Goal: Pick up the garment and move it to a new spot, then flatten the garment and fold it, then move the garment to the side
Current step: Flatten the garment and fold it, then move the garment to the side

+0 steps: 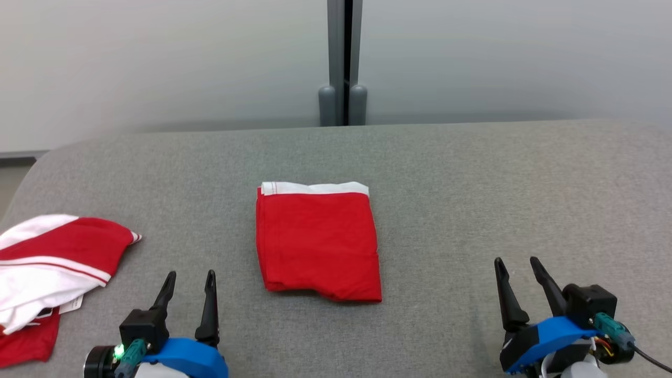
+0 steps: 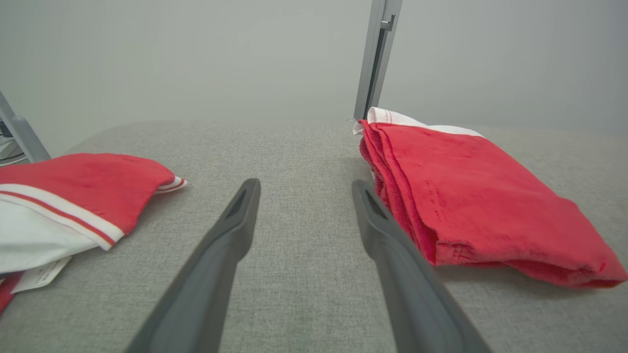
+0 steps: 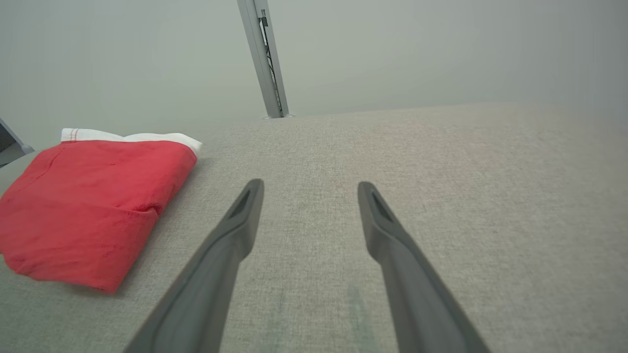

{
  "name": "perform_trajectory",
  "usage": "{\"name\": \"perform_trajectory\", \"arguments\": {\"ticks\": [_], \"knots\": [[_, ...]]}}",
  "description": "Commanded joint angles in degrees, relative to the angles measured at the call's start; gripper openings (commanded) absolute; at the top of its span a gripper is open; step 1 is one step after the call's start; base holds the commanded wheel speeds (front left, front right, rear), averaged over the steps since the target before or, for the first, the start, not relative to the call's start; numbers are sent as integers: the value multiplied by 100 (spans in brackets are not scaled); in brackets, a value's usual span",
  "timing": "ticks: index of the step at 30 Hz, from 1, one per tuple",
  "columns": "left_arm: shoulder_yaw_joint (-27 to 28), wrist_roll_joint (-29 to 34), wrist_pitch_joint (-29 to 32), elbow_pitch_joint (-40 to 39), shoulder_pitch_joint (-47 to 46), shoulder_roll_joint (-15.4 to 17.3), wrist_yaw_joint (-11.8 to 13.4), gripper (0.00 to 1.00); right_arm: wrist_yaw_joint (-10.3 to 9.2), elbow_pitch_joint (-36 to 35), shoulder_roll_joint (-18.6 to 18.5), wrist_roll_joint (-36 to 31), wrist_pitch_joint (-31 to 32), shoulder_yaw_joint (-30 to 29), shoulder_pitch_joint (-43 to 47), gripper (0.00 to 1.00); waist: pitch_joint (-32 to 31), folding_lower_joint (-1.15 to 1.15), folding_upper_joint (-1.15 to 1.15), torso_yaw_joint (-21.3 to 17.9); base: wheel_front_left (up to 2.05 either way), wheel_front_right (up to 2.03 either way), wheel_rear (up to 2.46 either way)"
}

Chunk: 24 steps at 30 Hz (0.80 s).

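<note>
Looking across the grey padded table (image 1: 472, 173), I find the folded red garment (image 1: 318, 241) lying flat at its middle, white waistband along the edge towards the table's far side. Its long axis runs from the table's near side to its far side, though only slightly longer than it is wide. The fold looks done, so I judge the slide to the side is what remains.

A second red-and-white garment (image 1: 47, 262) lies crumpled at the table's left end, cut off by the head view's edge, so I cannot tell its full extent.

My left pincer (image 1: 191, 273) hovers over the table's near side with jaws spread wide and nothing between them; the folded garment lies forward and to its right, just beside it in the left wrist view. My right pincer (image 1: 516, 260), also gaping and empty, sits well apart from it, with the garment forward and to its left. So the left arm is nearer.

I cannot count the folded layers, and the print on the heap's small label (image 1: 71, 303) is too small to read.
</note>
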Motion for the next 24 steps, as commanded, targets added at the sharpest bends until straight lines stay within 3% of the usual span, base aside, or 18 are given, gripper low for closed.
{"name": "perform_trajectory", "arguments": {"ticks": [1, 13, 24], "knots": [[45, 83, -16, -30, 80, 6, 51, 100, 3, 47, -20, -53, -19, -35, 128, 100, -120, 1, 0, -105, 0, 0, 0], [156, 254, -16, -48, 337, -62, 123, 100, 3, 193, -17, -118, -19, -139, 304, 100, -273, 1, 0, -144, 0, 0, 0], [-109, 108, -16, -159, -19, -75, -22, 100, 3, 558, -21, 517, -19, 782, -620, 100, 462, 1, 0, 547, 0, 0, 0]]}}
